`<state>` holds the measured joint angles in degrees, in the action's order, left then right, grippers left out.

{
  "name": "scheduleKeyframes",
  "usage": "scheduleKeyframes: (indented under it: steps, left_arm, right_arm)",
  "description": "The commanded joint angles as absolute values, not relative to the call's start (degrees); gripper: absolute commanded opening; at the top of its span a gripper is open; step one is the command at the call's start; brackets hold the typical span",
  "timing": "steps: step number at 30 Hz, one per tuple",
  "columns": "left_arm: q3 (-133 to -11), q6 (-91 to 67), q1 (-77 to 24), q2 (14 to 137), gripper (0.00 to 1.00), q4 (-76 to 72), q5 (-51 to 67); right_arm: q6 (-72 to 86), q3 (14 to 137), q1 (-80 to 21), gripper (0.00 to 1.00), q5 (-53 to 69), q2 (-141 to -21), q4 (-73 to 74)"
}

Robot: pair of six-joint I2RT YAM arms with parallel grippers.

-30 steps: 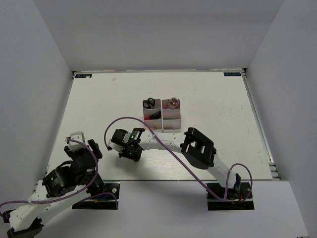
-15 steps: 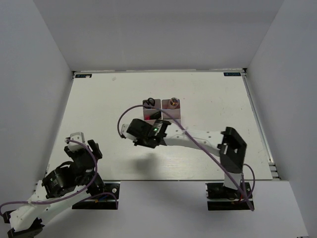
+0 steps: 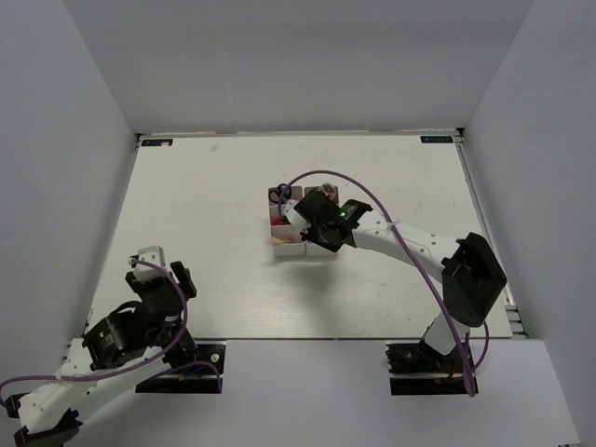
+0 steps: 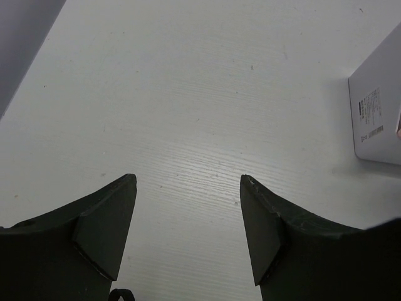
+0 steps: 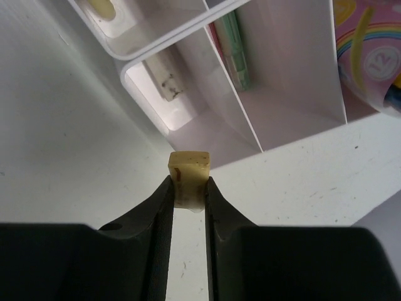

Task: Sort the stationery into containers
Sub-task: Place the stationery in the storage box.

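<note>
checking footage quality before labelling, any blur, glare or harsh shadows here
Top external: even light, only a faint soft shadow on the table. Left wrist: table grain sharp, jaws near-black. Right wrist: tan piece crisp, bins tinted pinkish inside.

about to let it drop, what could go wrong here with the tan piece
1. The right gripper pinches the tan piece only by its lower end, so it may twist or slip out.
2. It seems to sit at the outer corner of the bins, not over a compartment. Released now, it could hit a rim or land on the table.
</note>
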<state>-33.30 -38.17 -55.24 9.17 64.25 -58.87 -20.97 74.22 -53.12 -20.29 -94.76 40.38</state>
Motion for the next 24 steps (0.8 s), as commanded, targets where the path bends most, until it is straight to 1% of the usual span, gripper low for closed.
scheduleKeyframes:
  steps: [1,12,13,14,16,17,19,20,21,22,23,24]
  left_arm:
    - [-33.14,-37.53,-55.11,10.46,0.77,63.72,-58.53]
    - [-33.05,-36.83,-55.20,10.46,0.77,63.37,-58.62]
    - [-33.13,-36.91,-55.20,10.46,0.77,63.28,-58.62]
    - [-33.13,-36.91,-55.20,10.55,0.79,63.19,-58.62]
    - [-33.05,-36.74,-55.20,10.55,0.79,63.11,-58.45]
    - [-33.05,-36.65,-55.20,10.63,0.79,63.11,-58.36]
    - [-32.87,-35.51,-55.11,10.90,0.82,62.49,-57.57]
    - [-32.96,-35.25,-55.19,11.33,0.82,61.88,-57.22]
    - [-32.61,-34.11,-55.11,11.69,0.85,61.35,-56.52]
    - [-32.61,-33.93,-55.19,12.04,0.86,61.00,-56.25]
    - [-32.61,-33.66,-55.20,12.22,0.86,60.82,-55.81]
    - [-32.69,-32.97,-55.20,13.70,0.89,60.56,-54.85]
  right_arm:
    - [-21.89,75.58,-51.77,0.00,-15.83,-93.69,37.35]
    - [-20.92,78.22,-49.04,0.00,-15.03,-97.64,35.34]
    - [-21.35,78.31,-48.78,0.05,-15.03,-97.91,35.16]
    - [-21.44,78.40,-48.78,0.17,-15.03,-98.00,34.90]
    - [-21.62,78.75,-48.69,0.30,-15.29,-98.61,34.81]
    - [-21.53,79.10,-48.60,0.42,-15.21,-98.53,35.07]
    - [-21.53,79.98,-48.69,0.51,-14.16,-97.83,36.46]
    - [-21.27,80.15,-48.60,0.56,-13.80,-96.95,36.91]
    - [-21.10,80.16,-48.60,0.64,-13.10,-96.42,37.18]
    - [-20.92,80.16,-48.60,0.71,-12.49,-94.76,37.44]
    - [-21.01,79.90,-48.60,0.71,-11.70,-94.05,37.62]
    - [-21.01,79.98,-48.60,0.76,-11.69,-93.52,37.44]
